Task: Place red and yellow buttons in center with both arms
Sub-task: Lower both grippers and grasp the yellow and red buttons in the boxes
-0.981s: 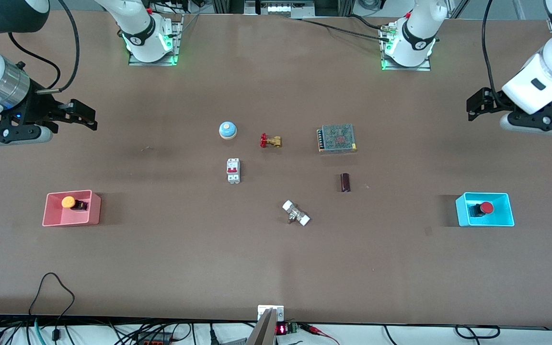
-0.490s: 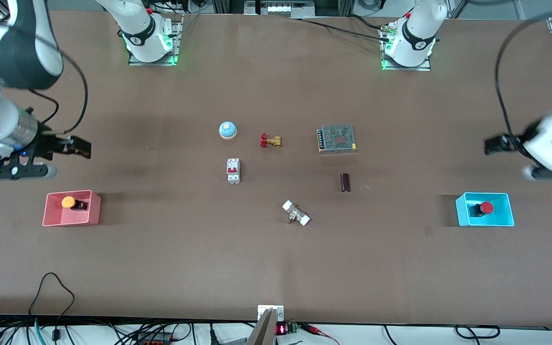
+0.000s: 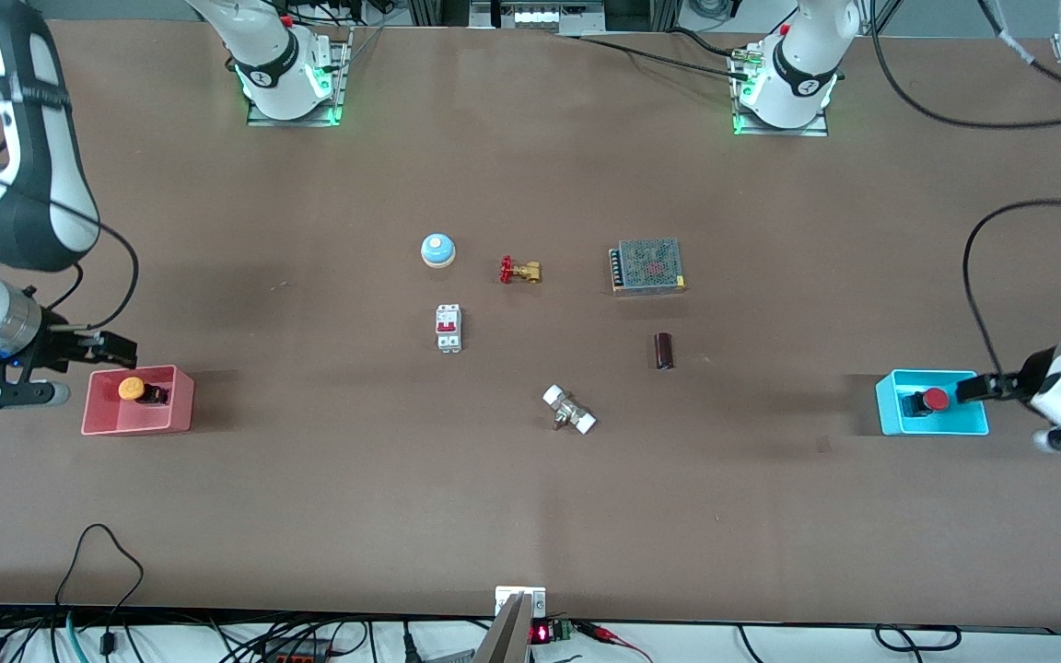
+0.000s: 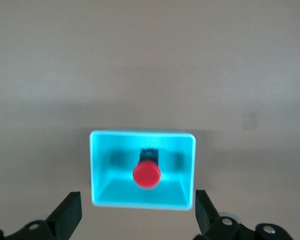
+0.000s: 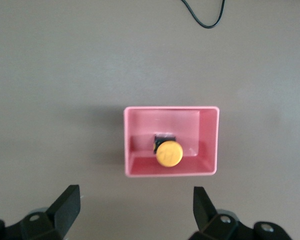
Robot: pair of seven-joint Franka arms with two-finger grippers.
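Note:
The red button [image 3: 934, 399] sits in a cyan bin [image 3: 940, 428] at the left arm's end of the table. The yellow button [image 3: 132, 389] sits in a pink bin [image 3: 139, 425] at the right arm's end. My left gripper [image 3: 973, 389] hangs open and empty over the cyan bin's outer edge. In the left wrist view my gripper [image 4: 137, 216] is wide open below the red button [image 4: 146, 174]. My right gripper [image 3: 111, 352] hangs open and empty just beside the pink bin. In the right wrist view my gripper [image 5: 135, 207] is short of the yellow button [image 5: 169, 153]. The brown table center [image 3: 549, 341] holds several objects.
Around the center lie a blue bell [image 3: 437, 250], a brass valve [image 3: 520, 271], a mesh power supply [image 3: 647, 265], a white breaker [image 3: 448, 327], a dark cylinder [image 3: 664, 351] and a white fitting [image 3: 569, 410]. A black cable [image 3: 98, 552] loops at the table's front edge.
Both arms have swung down and toward the front camera. Each gripper has come from well away from its bin to right beside or over it, still open.

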